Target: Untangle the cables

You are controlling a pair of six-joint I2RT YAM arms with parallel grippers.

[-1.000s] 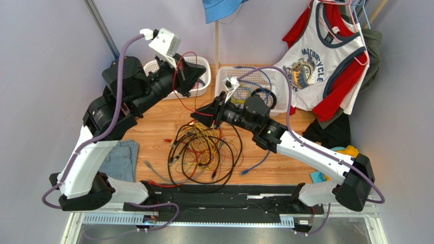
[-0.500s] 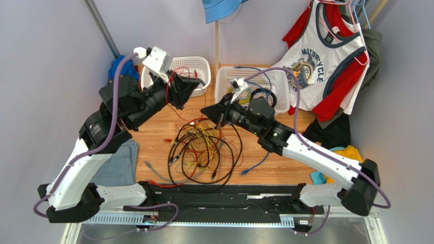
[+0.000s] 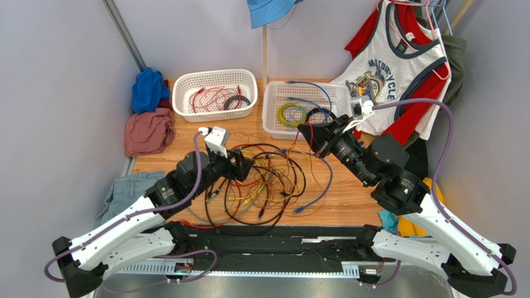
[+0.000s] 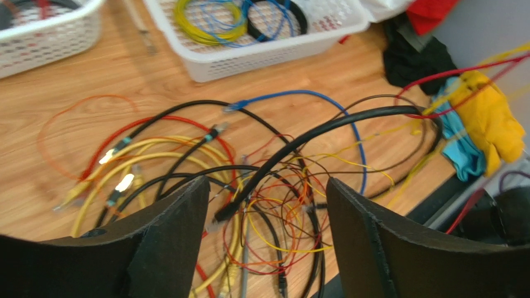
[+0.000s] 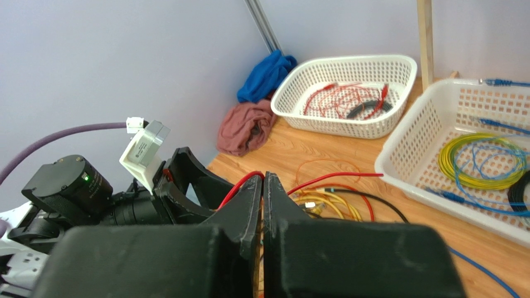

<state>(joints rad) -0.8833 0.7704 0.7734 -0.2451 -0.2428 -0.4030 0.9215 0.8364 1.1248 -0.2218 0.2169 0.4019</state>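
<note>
While the left fingers (image 3: 246,167) stand wide apart above the bench (image 3: 180,158), the cables (image 3: 267,189) lie just below them in a loose tangle of black, red, orange, yellow and blue. A thick black cord (image 4: 323,130) crosses the gap between the two fingers. The right fingers (image 5: 262,183) are pressed together on a red cable (image 5: 239,185) that runs up from the heap to their tips. Beyond the right fingers sits a white basket (image 3: 269,118) holding neat yellow-green and black coils. A second white basket (image 3: 214,73), beyond the left fingers, holds red leads.
</note>
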